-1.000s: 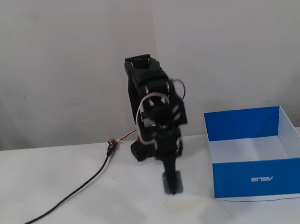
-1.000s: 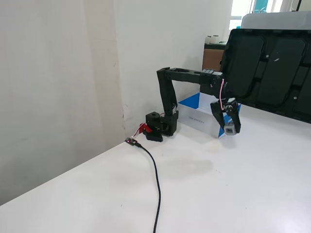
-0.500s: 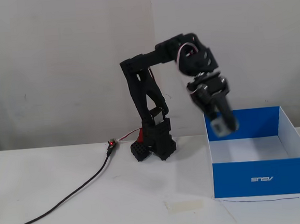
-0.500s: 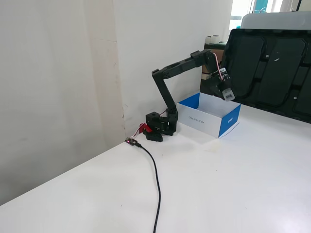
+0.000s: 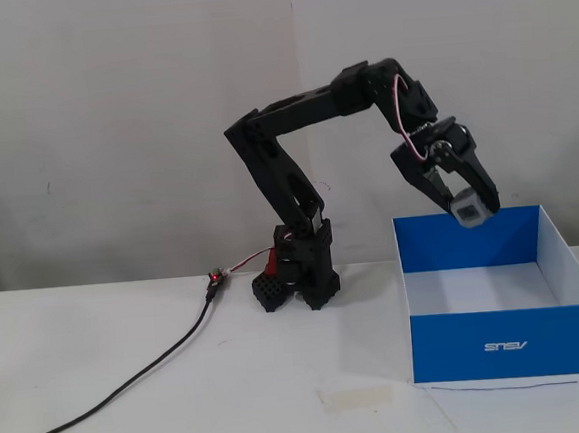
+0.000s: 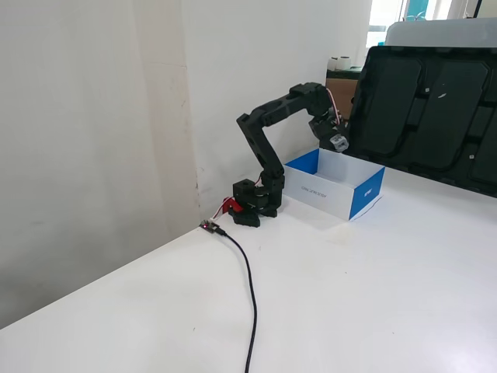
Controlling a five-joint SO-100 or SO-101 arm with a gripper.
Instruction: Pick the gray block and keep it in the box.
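Both fixed views show the claw (image 5: 466,206) clamping the tilted gray block (image 5: 469,210) above the box (image 5: 509,337).

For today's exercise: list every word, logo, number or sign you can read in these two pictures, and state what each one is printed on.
"ASUS": white logo on the blue front wall of the box, readable in a fixed view.
Small white mark on a side wall of the box in a fixed view: too small to read.
Gray block held in the end effector: any mark on its faces is too blurred to read.
No other text is visible, except dark lettering on the box's white long side, too small to read clearly.
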